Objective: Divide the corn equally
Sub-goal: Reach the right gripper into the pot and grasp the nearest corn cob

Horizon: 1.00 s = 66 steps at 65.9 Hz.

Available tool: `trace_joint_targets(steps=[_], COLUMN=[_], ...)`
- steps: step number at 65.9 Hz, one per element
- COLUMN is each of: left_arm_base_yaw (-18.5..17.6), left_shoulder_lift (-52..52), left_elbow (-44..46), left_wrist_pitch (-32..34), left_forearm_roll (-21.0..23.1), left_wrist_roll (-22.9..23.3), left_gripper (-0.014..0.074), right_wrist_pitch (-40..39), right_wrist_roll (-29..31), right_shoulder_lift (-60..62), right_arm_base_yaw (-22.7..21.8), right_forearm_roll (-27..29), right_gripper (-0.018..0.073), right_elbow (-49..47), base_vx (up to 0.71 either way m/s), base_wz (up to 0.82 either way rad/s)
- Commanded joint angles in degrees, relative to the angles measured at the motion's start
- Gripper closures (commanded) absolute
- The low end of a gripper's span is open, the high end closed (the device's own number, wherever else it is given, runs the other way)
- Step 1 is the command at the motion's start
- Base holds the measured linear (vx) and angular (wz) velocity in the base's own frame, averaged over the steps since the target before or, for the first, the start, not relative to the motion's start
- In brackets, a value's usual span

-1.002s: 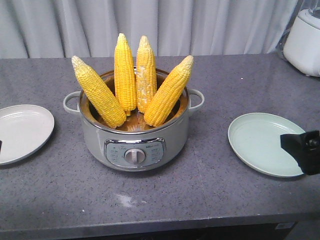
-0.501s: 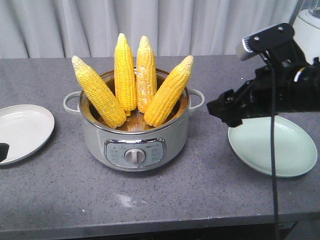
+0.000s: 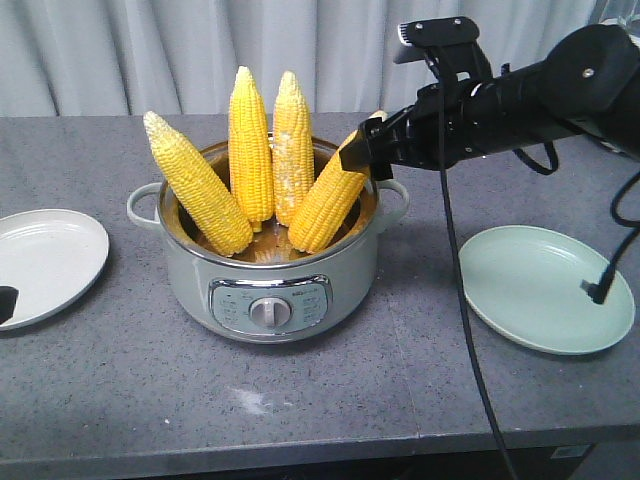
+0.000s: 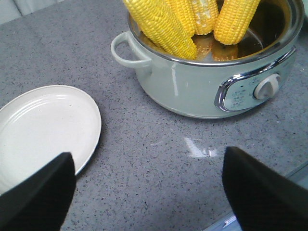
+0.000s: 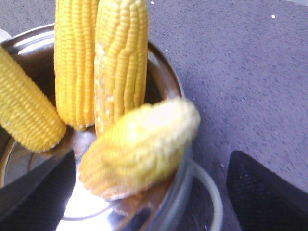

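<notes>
Right wrist view: right claw (image 5: 151,185) gapes wide at the leaning cob (image 5: 139,144), grip not yet made. Best to close squarely mid-cob, then lift along its lean. All four corn cobs (image 3: 250,140) stand in the pot (image 3: 190,275); left claw (image 4: 149,192), fingers apart, hangs above the bench (image 4: 159,159).

Rightmost cob (image 5: 139,144) blurred up close, partly behind the right fingers (image 3: 356,158)

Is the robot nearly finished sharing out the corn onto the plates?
Not yet, it has barely begun. Done: nothing. All four corn cobs stand in the pot, and the white plate and green plate hold none. In hand: the right gripper, open, is at the rightmost cob, near its tip, not gripping. The left gripper hangs open by the white plate. Left: two cobs onto each plate.
</notes>
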<state>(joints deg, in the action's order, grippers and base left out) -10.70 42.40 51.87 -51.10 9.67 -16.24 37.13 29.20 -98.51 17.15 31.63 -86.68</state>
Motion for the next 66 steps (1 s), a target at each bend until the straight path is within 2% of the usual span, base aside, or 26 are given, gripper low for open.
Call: trace_joint_targets(steps=[1,16,27,35,53,57,66], left_arm_base_yaw=[-0.4,-0.4,-0.4,-0.4,-0.4,-0.4,-0.4], left_shoulder_lift=[0.1,0.1,0.1,0.1,0.1,0.1,0.1], left_elbow=[1.8,1.8,1.8,1.8,1.8,1.8,1.8], left_wrist_pitch=[3.4,3.4,3.4,3.0,1.4,1.2,0.9], left_forearm_roll=[1.2,1.2,1.2,1.2,1.2,1.2,1.2], left_wrist_roll=[0.0,0.0,0.0,0.0,0.0,0.0,0.0], left_gripper=[0.0011,0.0011,0.0011,0.0011,0.0011,0.0011,0.0011], right_wrist_pitch=[-1.6,1.5,1.3,1.8,3.6,3.9,4.9], right_wrist_roll=[2.5,8.6,9.9,9.7,9.7,9.6,9.0], right_shoulder_lift=[-1.2,-5.0,-5.0,-5.0,-5.0,-5.0,-5.0], right_arm_base_yaw=[0.1,0.7,2.8,2.8,2.7,2.7,2.7], right_forearm_roll=[4.0,8.9,8.8,9.7,9.8,9.8,9.8], right_gripper=[-0.0041,-0.0021,0.0008,0.0071,0.0322,0.0347,0.0344], right_elbow=[-5.2,-8.8,-8.8,-8.8,-8.8,-8.8,-8.8], base_vx=[0.00,0.00,0.00,0.00,0.00,0.00,0.00], base_wz=[0.00,0.00,0.00,0.00,0.00,0.00,0.00])
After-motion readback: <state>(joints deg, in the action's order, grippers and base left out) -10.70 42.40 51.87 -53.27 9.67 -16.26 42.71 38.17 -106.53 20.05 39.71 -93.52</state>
